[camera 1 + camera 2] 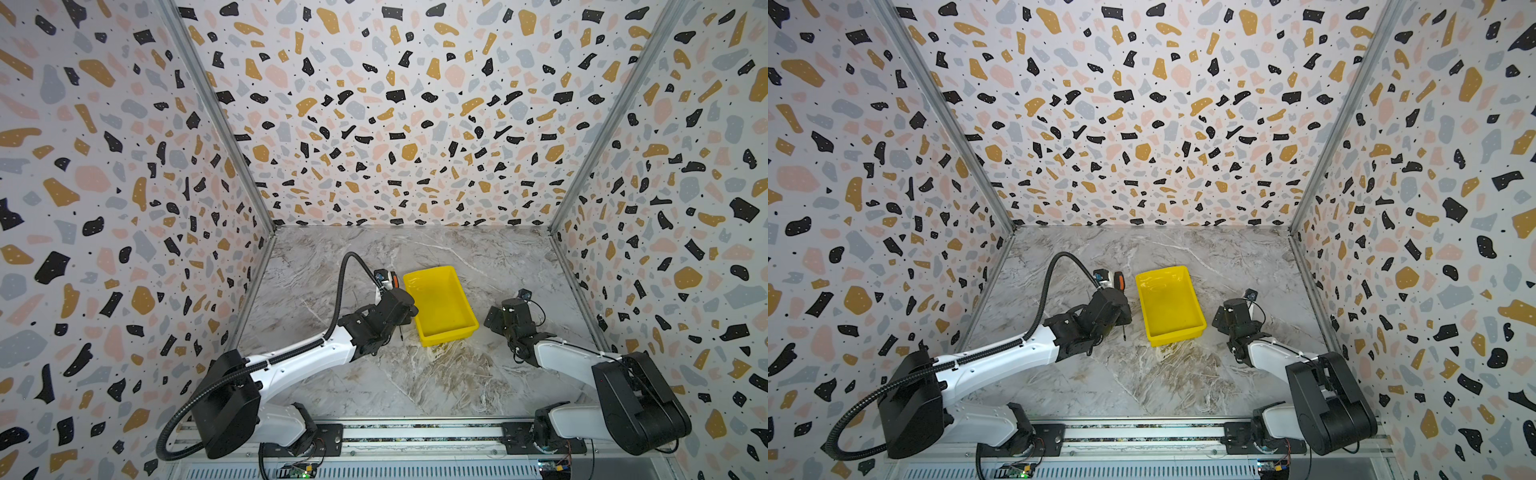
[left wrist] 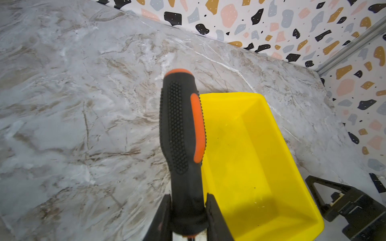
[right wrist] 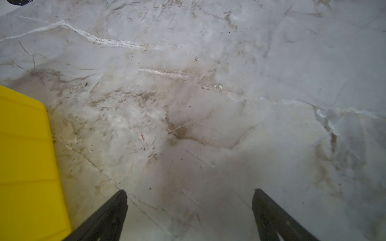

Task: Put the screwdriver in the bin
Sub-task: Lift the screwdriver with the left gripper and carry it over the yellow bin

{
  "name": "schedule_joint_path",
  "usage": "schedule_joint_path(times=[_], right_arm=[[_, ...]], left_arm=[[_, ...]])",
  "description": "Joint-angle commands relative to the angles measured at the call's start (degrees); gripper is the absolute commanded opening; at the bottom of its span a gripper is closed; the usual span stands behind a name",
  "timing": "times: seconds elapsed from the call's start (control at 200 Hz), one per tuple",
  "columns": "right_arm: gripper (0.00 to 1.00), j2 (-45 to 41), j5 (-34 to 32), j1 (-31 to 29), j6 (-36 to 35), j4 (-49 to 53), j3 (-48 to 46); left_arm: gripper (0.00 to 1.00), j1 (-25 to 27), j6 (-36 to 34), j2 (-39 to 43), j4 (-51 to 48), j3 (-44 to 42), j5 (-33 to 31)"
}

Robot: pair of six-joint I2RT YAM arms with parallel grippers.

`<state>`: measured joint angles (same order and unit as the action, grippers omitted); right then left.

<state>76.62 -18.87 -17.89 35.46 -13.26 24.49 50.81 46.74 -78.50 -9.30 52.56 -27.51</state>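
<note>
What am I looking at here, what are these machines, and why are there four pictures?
These are two white and black robot arms fixed to a rail at the edge of a grey marble-patterned table. Two pictures look down from overhead; the other two come from a camera on each arm's wrist. On the table sits a bright yellow shallow plastic bin, with nothing in it. The left arm has its jaws shut on a slim screwdriver with a black and orange handle, beside the bin. The right arm holds nothing; its jaws stand open over bare table.
</note>
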Motion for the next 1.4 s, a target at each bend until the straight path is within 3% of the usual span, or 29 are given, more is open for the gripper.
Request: schedule_joint_path(times=[0.0, 0.39, 0.666, 0.856, 1.031, 1.397], right_arm=[[0.95, -0.77, -1.08, -0.39, -0.57, 1.50, 1.09], [0.95, -0.87, -1.60, -0.63, -0.48, 1.53, 1.01], [0.95, -0.95, -1.81, -0.83, -0.57, 1.45, 1.00], [0.95, -0.85, -2.00, -1.09, -0.61, 1.48, 1.09], [0.95, -0.89, -2.30, -1.27, -0.66, 1.41, 1.10], [0.95, -0.86, -2.57, -1.45, -0.66, 1.46, 1.09]], left_arm=[[0.07, 1.89, 2.11, -1.65, 4.46, 2.70, 0.07], [0.06, 2.78, 6.20, -15.97, 9.54, 13.07, 8.37], [0.04, 2.72, 4.32, -27.29, 6.10, 21.71, 8.56], [0.04, 2.22, -0.69, -32.32, 2.56, 26.98, 6.01], [0.05, 1.60, -2.78, -34.52, -0.80, 28.85, 4.00], [0.17, 1.53, -1.82, -33.86, -0.82, 27.84, 4.60]])
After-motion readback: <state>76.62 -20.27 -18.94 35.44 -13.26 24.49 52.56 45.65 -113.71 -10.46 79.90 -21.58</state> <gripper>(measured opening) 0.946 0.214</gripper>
